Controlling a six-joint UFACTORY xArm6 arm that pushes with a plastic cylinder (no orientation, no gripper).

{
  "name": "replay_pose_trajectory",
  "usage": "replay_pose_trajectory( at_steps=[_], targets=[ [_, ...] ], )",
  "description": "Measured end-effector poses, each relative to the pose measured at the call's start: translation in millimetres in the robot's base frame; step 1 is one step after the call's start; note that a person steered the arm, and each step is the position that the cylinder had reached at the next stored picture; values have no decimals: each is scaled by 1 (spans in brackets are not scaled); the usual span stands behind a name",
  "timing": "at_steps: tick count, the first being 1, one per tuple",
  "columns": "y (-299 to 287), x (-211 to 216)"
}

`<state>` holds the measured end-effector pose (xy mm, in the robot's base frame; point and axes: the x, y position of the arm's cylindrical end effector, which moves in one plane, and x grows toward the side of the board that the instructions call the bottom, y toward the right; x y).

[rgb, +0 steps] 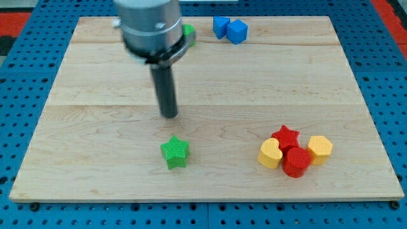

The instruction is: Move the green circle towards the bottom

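- Nearest the view's bottom edge, I see the front rim of the wooden board [210, 194] lying on a blue pegboard table [19, 95].
- Just above that rim, left of the middle, a green star [175, 152] sits alone on the wood.
- At the lower right a tight cluster lies: a yellow heart [270, 154] on its left, a red cylinder [296, 161] touching it, a yellow hexagon [320, 149] on the right, and a red star [285, 136] at the back, pressed against the others.
- My tip [169, 115] rests on the board above the green star, a little toward the view's top, apart from it and well apart from the cluster.
- There is no hand to spread or press here; the arm ends in a plain dark rod [165, 89] under a grey housing [151, 28].
- The green circle [189, 30] is near the board's top edge, mostly hidden behind the housing; only a sliver shows at the housing's right, so I cannot confirm its shape.
- Farthest, right of that sliver, two blue blocks touch: a blue cube [220, 27] and a second blue block [237, 31] whose shape I cannot make out.
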<state>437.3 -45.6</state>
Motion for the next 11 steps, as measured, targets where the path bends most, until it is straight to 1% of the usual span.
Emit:
replay_pose_trajectory(
  at_steps=[1, 2, 3, 4, 6, 7, 8, 9, 10, 11],
  targets=[
    [32, -58],
    [40, -106],
    [36, -144],
    [35, -176],
    [-45, -193],
    [-22, -236],
    [-66, -245],
    [-95, -230],
    [-63, -215],
    [-50, -194]
  ],
)
